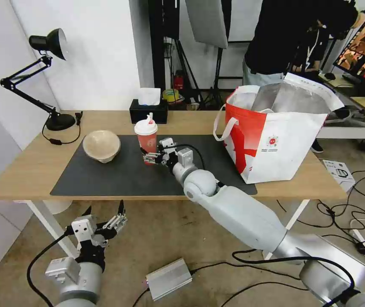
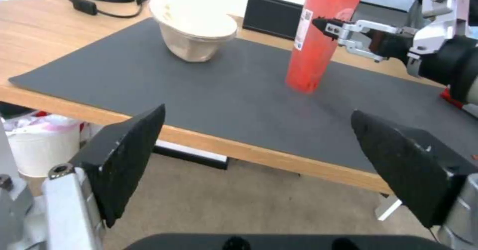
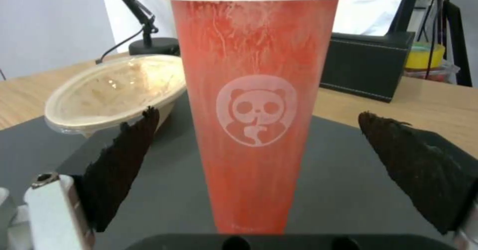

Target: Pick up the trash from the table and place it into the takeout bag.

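Note:
On the table (image 1: 29, 170), a red paper cup (image 1: 146, 135) with white lid and straw stands upright on the dark mat (image 1: 118, 175). My right gripper (image 1: 149, 156) is open at the cup's lower half; in the right wrist view the cup (image 3: 254, 123) stands between the spread fingers (image 3: 122, 160) without touching them. A beige pulp bowl (image 1: 101, 145) sits on the mat left of the cup. The takeout bag (image 1: 276, 140) stands open at the table's right end. My left gripper (image 1: 105, 215) is held open in front of the table's front edge, holding nothing, facing the cup (image 2: 319, 44) and bowl (image 2: 196, 33).
A black tissue box (image 1: 148, 111) stands right behind the cup. A black desk lamp (image 1: 50, 85) occupies the far left corner. On the floor lie a silver box (image 1: 168, 279) and cables. A person stands behind the bag.

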{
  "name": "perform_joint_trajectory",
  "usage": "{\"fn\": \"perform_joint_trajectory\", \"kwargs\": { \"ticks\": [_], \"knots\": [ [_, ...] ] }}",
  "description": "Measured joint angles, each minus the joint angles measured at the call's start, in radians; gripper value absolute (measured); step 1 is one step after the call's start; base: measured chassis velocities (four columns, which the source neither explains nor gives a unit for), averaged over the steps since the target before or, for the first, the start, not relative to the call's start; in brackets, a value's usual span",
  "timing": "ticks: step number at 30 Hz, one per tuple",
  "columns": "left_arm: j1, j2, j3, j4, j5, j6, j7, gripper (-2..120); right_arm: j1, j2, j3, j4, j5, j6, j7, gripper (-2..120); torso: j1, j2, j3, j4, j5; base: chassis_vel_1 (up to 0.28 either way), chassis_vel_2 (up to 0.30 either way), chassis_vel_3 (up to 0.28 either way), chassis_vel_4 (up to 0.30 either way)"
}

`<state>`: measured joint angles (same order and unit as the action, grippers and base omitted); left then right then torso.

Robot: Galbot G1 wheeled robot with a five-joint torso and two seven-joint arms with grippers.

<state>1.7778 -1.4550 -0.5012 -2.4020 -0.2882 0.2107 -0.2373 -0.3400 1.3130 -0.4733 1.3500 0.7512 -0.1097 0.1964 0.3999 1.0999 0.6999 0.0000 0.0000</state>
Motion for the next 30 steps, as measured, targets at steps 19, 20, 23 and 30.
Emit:
{"fn": "perform_joint_trajectory", "kwargs": {
  "ticks": [19,20,23,30],
  "knots": [
    [-0.006,0.004,0.001,0.004,-0.004,0.000,0.000,100,0.033,0.082,0.014,-0.116,0.009,0.003,-0.023,100,0.000,0.000,0.000,-0.0001,0.0000,0.000,0.000,0.000,0.000],
    [-0.006,0.004,0.001,0.004,-0.004,0.000,0.000,100,0.034,0.085,0.015,-0.120,0.008,0.003,-0.024,100,0.000,0.000,0.000,0.0000,-0.0001,0.000,0.000,0.000,0.000],
    [-0.007,0.006,0.001,0.004,-0.005,-0.001,0.000,100,0.037,0.094,0.017,-0.133,0.005,0.006,-0.026,100,0.000,0.000,0.000,0.0000,0.0000,0.000,0.000,0.000,0.000],
    [-0.010,0.010,0.008,0.009,-0.005,-0.001,0.000,100,0.043,0.126,0.027,-0.187,-0.017,0.017,-0.038,100,0.000,0.000,0.000,0.0000,0.0000,0.000,0.000,0.000,0.000]
  ]
}}
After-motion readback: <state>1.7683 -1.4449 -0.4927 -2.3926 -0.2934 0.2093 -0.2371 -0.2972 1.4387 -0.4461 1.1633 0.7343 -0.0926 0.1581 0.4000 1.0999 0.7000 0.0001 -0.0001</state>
